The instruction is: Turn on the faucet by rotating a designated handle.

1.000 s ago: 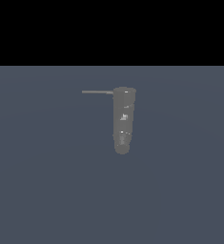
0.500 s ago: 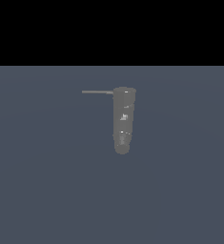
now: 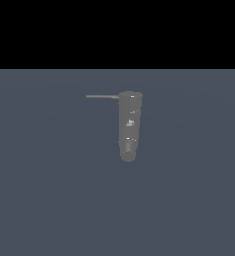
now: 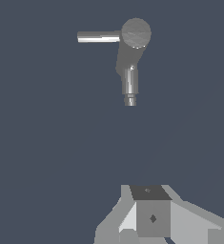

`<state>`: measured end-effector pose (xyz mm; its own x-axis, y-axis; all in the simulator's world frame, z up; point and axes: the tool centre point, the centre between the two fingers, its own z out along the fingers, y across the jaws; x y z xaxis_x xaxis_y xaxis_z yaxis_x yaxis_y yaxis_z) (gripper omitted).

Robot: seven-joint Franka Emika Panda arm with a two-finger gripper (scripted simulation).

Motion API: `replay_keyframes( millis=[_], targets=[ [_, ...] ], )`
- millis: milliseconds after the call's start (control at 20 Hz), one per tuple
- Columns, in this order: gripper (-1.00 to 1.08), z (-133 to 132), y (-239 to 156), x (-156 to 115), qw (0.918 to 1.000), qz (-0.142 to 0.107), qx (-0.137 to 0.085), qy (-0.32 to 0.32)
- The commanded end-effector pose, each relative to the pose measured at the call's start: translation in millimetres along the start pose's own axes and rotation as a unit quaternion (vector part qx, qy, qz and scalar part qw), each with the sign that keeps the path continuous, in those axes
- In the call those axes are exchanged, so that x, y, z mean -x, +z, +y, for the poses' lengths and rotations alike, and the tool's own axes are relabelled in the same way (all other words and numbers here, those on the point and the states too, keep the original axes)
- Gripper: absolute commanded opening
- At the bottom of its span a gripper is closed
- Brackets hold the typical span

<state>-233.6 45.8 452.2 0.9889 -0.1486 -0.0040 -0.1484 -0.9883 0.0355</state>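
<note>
1. The faucet point(image 3: 129, 127) stands alone on a flat blue-grey floor point(image 3: 49, 200), a little above the middle of the exterior view. It is a dull grey post, wide at the top and narrower at its rounded lower end, with small white glints on it.
2. The handle point(image 3: 102, 96) is a thin straight rod. It joins the top of the post and points level toward the exterior view's left.
3. In the wrist view the faucet point(image 4: 131, 57) is seen from above, with a round cap, and the handle point(image 4: 98, 36) goes out sideways from this cap.
4. The gripper point(image 4: 151, 217) shows only in the wrist view, as grey blocks at the edge of the picture. It is well apart from the faucet and touches nothing.
5. The fingertips are not visible, so I cannot tell if the fingers are apart or together.
6. The exterior view shows no arm.
</note>
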Motion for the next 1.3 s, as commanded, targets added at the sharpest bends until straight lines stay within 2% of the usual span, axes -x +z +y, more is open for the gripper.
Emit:
replay_keyframes(
  millis=[0,300,600,900,1250],
  targets=[
    [-1.00,-10.6,8.9,-6.0,0.9996,-0.001,-0.001,0.027],
    [-1.00,-35.4,30.3,-23.6,0.9958,-0.002,-0.003,0.092],
    [-1.00,-58.0,51.9,-44.7,0.9876,-0.004,-0.005,0.157],
    [-1.00,-77.8,73.4,-68.7,0.9752,-0.005,-0.007,0.221],
    [-1.00,-96.4,97.9,-99.5,0.9558,-0.007,-0.010,0.294]
  ],
)
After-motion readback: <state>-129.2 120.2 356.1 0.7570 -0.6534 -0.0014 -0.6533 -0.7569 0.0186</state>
